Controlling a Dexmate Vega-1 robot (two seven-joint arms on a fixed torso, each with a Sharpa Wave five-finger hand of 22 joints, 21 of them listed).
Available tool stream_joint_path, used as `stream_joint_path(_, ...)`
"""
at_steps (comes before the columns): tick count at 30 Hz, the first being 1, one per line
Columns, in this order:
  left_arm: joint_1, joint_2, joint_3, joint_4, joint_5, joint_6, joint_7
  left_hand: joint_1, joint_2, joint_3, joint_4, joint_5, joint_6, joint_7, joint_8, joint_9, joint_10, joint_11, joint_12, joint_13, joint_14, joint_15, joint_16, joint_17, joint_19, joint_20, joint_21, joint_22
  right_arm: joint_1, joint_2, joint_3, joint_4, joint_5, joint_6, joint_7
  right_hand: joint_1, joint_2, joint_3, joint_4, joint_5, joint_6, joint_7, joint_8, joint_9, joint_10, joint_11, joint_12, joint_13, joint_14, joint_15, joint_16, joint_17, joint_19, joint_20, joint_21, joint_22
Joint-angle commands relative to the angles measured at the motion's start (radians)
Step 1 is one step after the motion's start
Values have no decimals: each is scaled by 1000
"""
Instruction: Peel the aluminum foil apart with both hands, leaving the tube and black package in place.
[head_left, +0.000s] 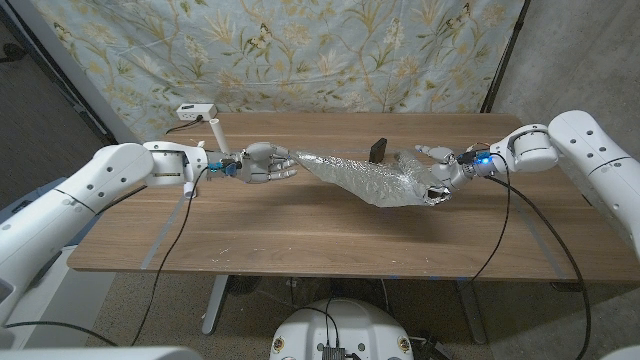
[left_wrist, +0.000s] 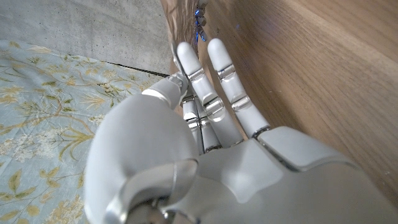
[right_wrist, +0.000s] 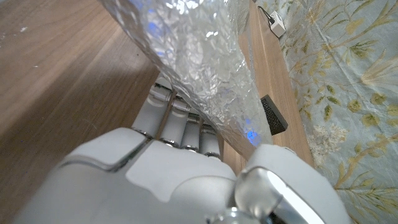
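The right hand (right_wrist: 168, 174) is closest, and its fingers (right_wrist: 186, 134) curl around one end of the aluminum foil (right_wrist: 199, 68). The foil is a long, crinkly strip. It stretches sideways from the right hand (head_left: 440, 175) across to the left hand (head_left: 262, 162), a little above the wooden surface (head_left: 300, 235). The left hand pinches the thin end of the foil (head_left: 370, 178), with its fingers (left_wrist: 205, 93) close together. The black package (head_left: 378, 149) stands just behind the foil, nearer the right hand. The white tube (head_left: 217, 134) is just behind the left hand.
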Motion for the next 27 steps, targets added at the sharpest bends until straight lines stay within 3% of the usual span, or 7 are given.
stream_joint_path(1,-12,15,6,-12,9,6,-7,10,-1,-2,1,-3,6,4,-2,4,24,-27,-1,5,9,-1,-6,-1,-6,0,4,2,-71,-26,23,-50,35,66,9,0,9,-8,-2,4,1,49,4,2,9,0,7,4,2,-1,7,3,6,-2,-5,1)
stream_joint_path(27,-5,22,-3,-16,0,0,-1,6,-1,-3,3,-3,4,4,-5,-1,25,-30,-8,2,8,0,-9,-2,-6,-1,9,1,-85,-48,4,-76,34,121,46,2,17,-14,-5,9,6,49,6,3,5,-4,7,6,1,1,4,5,4,-3,-13,2)
